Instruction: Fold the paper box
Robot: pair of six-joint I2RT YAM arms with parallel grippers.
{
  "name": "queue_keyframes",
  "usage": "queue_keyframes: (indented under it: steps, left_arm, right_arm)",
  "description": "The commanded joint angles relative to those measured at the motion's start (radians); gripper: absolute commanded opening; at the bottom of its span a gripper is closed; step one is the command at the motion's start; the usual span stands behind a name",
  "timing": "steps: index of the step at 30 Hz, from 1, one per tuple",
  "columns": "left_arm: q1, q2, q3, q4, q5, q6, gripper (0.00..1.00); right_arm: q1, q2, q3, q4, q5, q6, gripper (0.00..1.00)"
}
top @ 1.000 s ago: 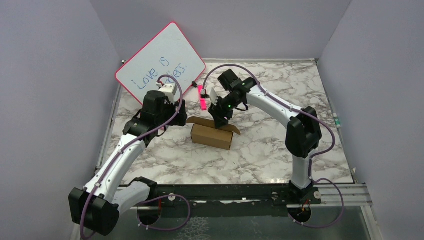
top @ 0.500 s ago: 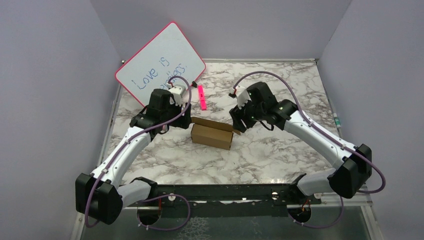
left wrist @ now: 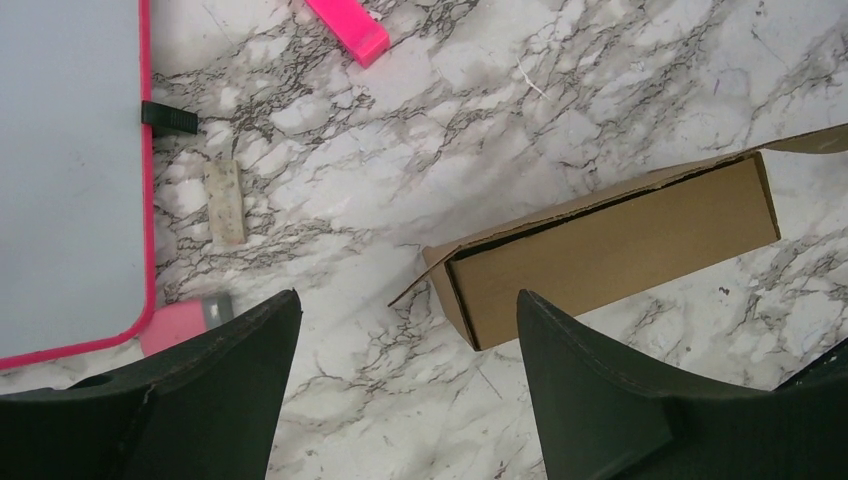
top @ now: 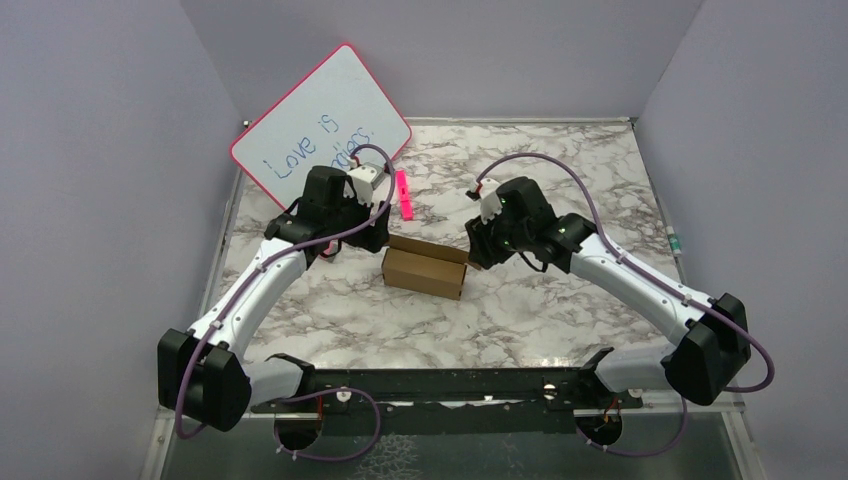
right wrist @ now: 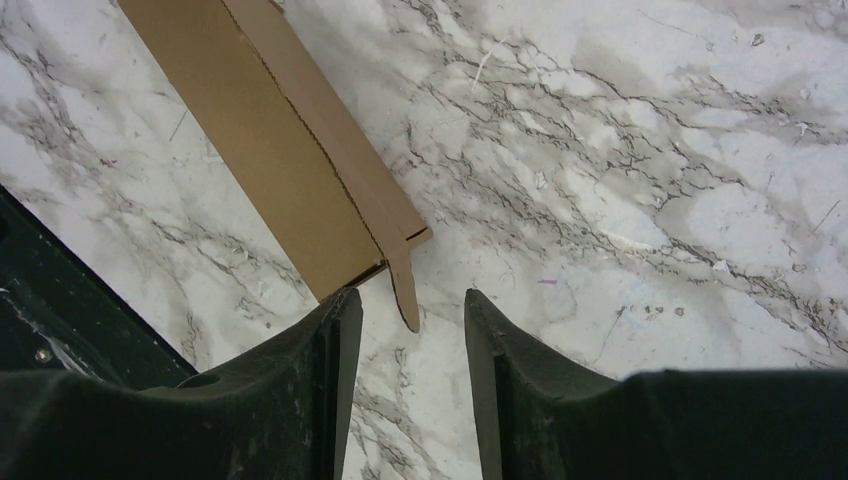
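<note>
Whiteboard (top: 322,120), handwritten blue "Love is" on the upper line; lower line partly covered, not readable

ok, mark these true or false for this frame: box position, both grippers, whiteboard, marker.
1. The paper box lies on the marble table between the two grippers. True.
2. The left gripper is clamped on the box. False: its jaws are wide open with nothing held, and the box lies just beyond them.
3. The whiteboard lies on top of the box. False: it is at the table's far left corner, apart from the box.
4. A pink marker lies on the table beyond the box. True.
5. The right gripper has its jaws apart and clamps nothing. True: only a small end tab of the box shows in the gap.
</note>
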Motion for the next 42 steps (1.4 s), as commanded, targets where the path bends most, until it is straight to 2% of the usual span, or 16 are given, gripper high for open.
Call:
queue_keyframes:
  steps: [1,8,17,24,31,37,42]
  left_arm:
    - [0.005,0.034,0.037,-0.01,0.05,0.069,0.79]
    - [0.005,0.093,0.054,-0.023,0.1,0.103,0.74]
    - [0.005,0.146,0.07,-0.049,0.145,0.108,0.6]
    - [0.005,0.163,0.071,-0.06,0.181,0.083,0.31]
    - [0.003,0.152,0.054,-0.064,0.17,0.011,0.14]
    - [0.003,0.125,0.03,-0.058,0.141,-0.147,0.12]
    - [0.001,0.096,0.019,-0.05,0.118,-0.219,0.1]
  right_arm:
    - [-0.003,0.026,-0.012,0.06,-0.017,0.018,0.46]
    - [-0.004,0.05,-0.018,0.072,-0.035,0.019,0.36]
    - [-0.004,0.062,-0.027,0.074,-0.071,0.023,0.24]
    - [-0.004,0.055,-0.03,0.066,-0.065,0.025,0.17]
    - [-0.002,0.058,-0.02,0.058,-0.05,0.056,0.14]
    - [-0.002,0.064,-0.006,0.042,-0.024,0.104,0.13]
    - [-0.002,0.057,-0.006,0.041,-0.002,0.157,0.11]
